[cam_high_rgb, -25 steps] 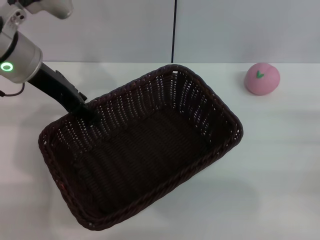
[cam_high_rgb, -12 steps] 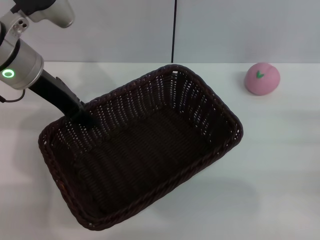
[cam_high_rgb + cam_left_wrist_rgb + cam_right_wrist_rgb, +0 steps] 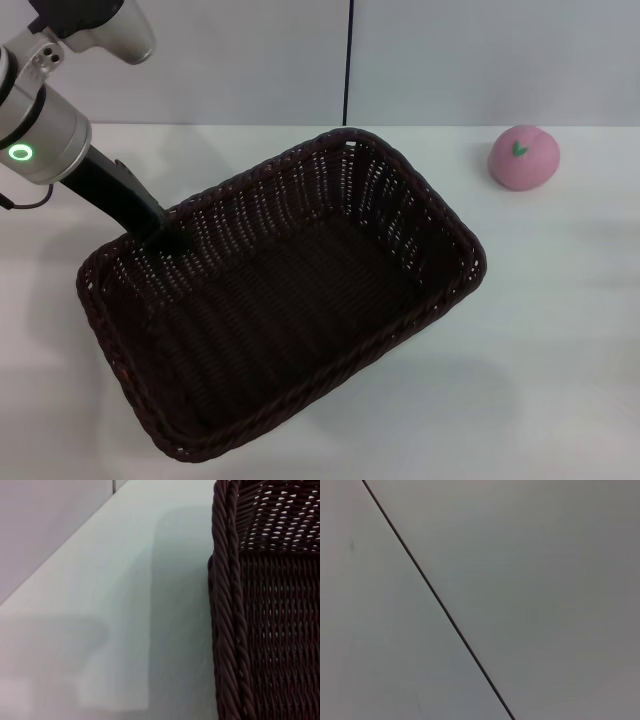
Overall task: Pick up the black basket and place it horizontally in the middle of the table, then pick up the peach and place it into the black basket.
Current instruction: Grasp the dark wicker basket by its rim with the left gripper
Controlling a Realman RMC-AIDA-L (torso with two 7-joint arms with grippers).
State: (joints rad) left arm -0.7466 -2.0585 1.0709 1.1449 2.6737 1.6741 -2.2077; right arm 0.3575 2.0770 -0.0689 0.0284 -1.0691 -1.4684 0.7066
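The black basket [image 3: 466,262] lies on the white table [image 3: 560,340], turned diagonally, with nothing inside it. My left gripper [image 3: 166,238] is at the basket's far-left rim, dark against the weave, and is closing. The left wrist view shows the braided rim [image 3: 227,605] close up beside bare table [image 3: 115,610], with no fingers visible. The peach [image 3: 523,157] sits on the table at the far right, well apart from the basket. My right gripper is out of view.
A grey wall with a dark vertical seam [image 3: 348,60] runs behind the table's far edge. The right wrist view shows only that wall and seam [image 3: 440,605]. Open tabletop lies to the right of and in front of the basket.
My left arm has moved slightly down and to the right at the basket's far-left rim. The basket and the peach have not moved.
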